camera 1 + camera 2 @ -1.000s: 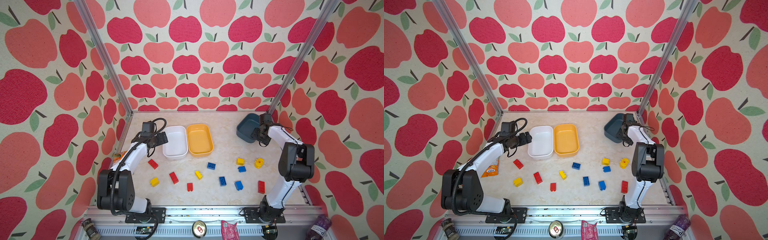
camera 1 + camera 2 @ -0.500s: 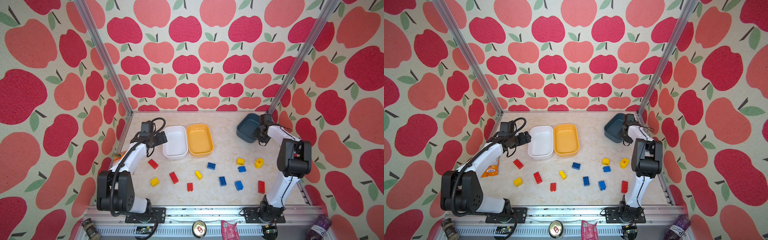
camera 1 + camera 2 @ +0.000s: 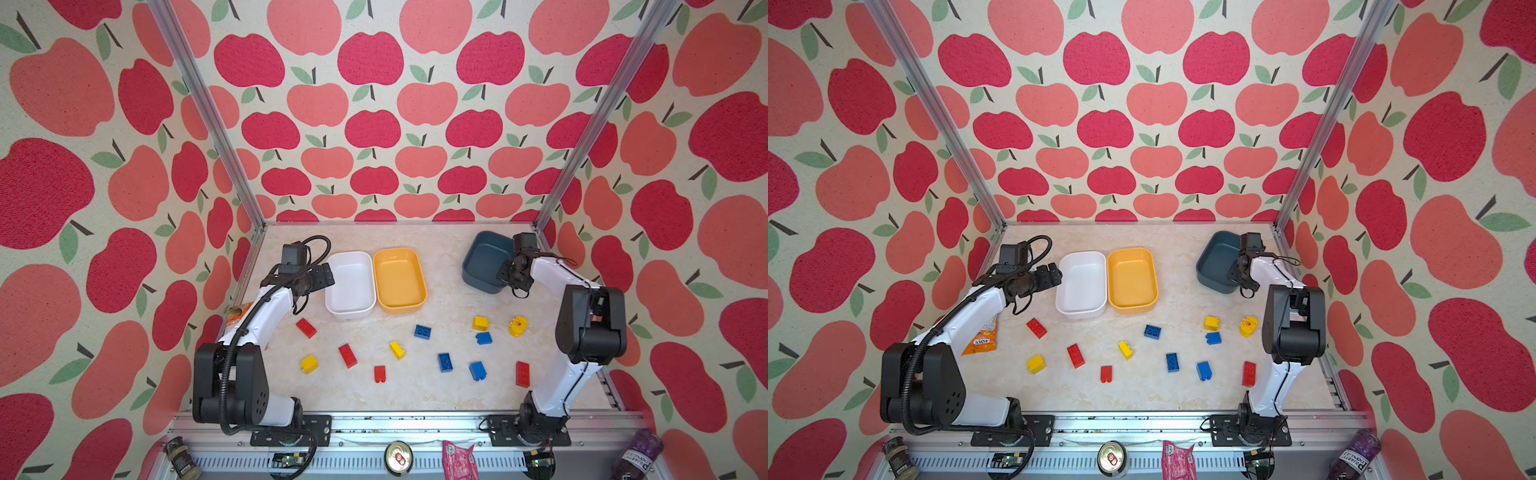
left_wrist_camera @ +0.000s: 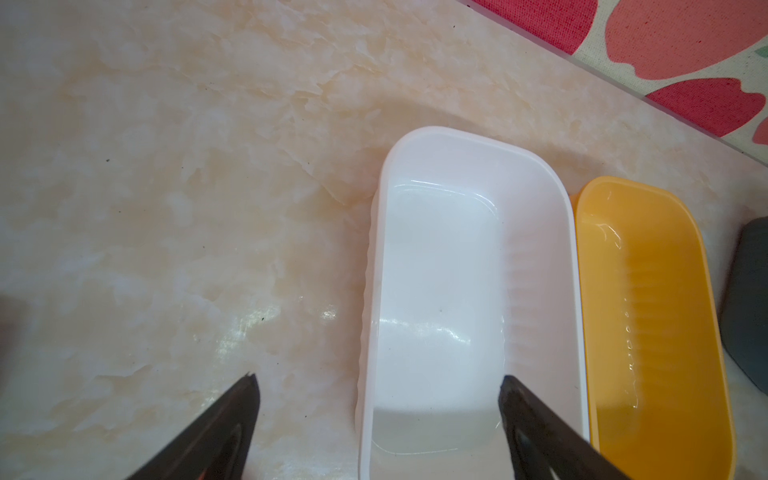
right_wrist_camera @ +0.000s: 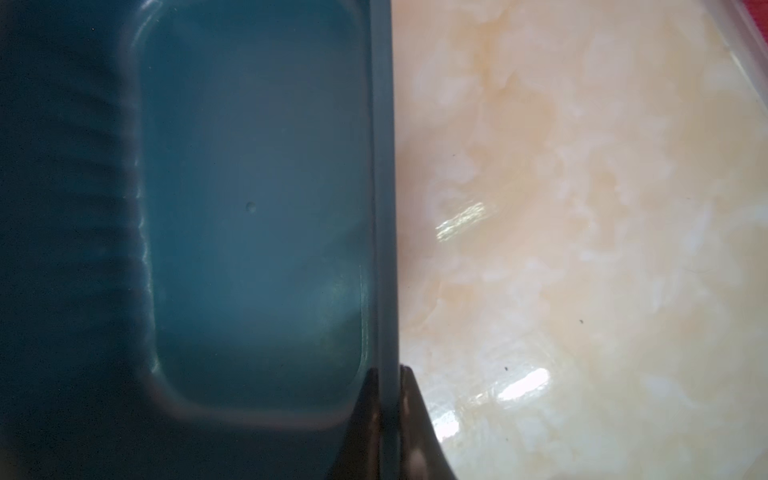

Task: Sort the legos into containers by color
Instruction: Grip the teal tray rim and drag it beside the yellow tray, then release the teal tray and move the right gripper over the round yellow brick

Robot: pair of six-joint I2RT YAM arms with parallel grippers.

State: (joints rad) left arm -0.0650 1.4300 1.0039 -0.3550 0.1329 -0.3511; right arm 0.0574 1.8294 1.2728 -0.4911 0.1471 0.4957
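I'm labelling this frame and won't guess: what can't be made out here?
- Orange snack packet: mostly under the left arm in both top views.
- Left gripper: open astride the white tub's wall; contact unclear, fingers cut off by the wrist view's edge.
- Dark blue tub: blurred, cut off by the right wrist view's edge.
- Yellow round piece: too small in top views to identify.

Top pair high, downward, same scene; wrist cams near containers (image 4: 436, 291).

Robot test cell, lab-type rig. Aluminium frame posts (image 3: 205, 112), apple-print wall panels (image 3: 374, 124), marble-look counter (image 3: 415, 395). Left arm (image 3: 270, 305) and right arm (image 3: 552, 276) bolted to a metal base rail (image 3: 415, 422).
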